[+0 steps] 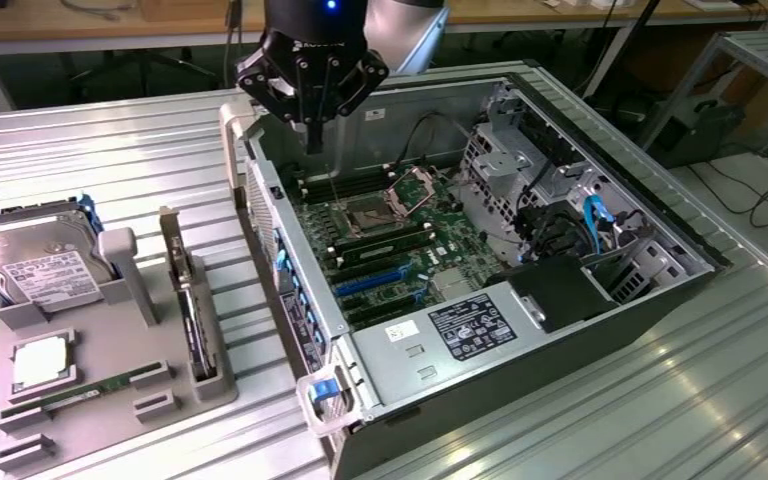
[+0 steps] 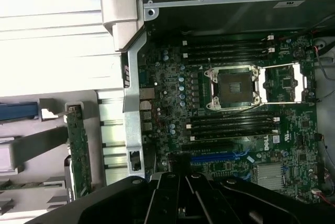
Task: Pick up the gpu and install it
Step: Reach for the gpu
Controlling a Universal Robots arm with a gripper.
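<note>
The gripper (image 1: pixel 315 140) hangs over the open case (image 1: pixel 491 400), above the motherboard (image 1: pixel 398 250), its fingers pinched narrow with nothing between them. The gpu (image 1: pixel 195 320) stands on edge in the grey holder (image 1: pixel 117 335) at the exterior view's left, well apart from the gripper.

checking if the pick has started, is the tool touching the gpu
Apart. Exterior view: the tool hangs over the open computer case, while the gpu stands in its tray alongside.
</note>
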